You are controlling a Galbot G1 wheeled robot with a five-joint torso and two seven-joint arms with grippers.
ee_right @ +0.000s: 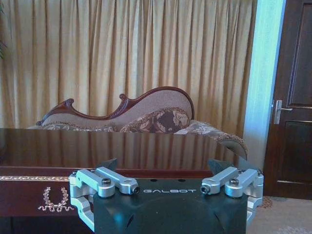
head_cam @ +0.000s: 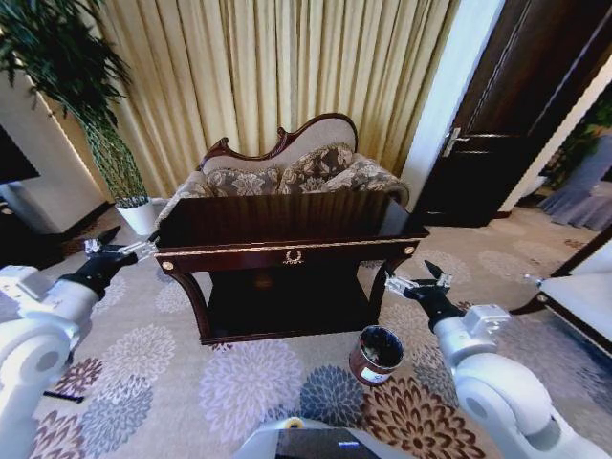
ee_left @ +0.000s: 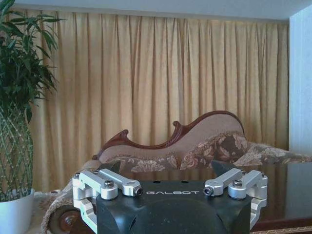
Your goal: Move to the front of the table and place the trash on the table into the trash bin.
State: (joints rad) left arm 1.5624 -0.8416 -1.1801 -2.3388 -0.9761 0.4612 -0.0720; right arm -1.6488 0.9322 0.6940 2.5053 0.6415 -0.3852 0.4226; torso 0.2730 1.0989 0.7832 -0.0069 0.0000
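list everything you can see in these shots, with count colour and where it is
table: one, dark glossy wood with gold trim and emblem, centre, ahead of the robot
trash bin: one, brown with black liner, on the carpet by the table's front right leg
chaise sofa: one, dark wood frame, patterned fabric, behind the table
curtains: gold, back wall
potted plant: one, green in a white pot, back left
door: one, dark wood, back right
carpet: grey with floral medallions, floor
left gripper: open, off the table's left end
right gripper: open, off the table's front right corner

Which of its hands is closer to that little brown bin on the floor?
Right. The right end effector is at the bin's end of the table; the left end effector is across by the table's far corner.
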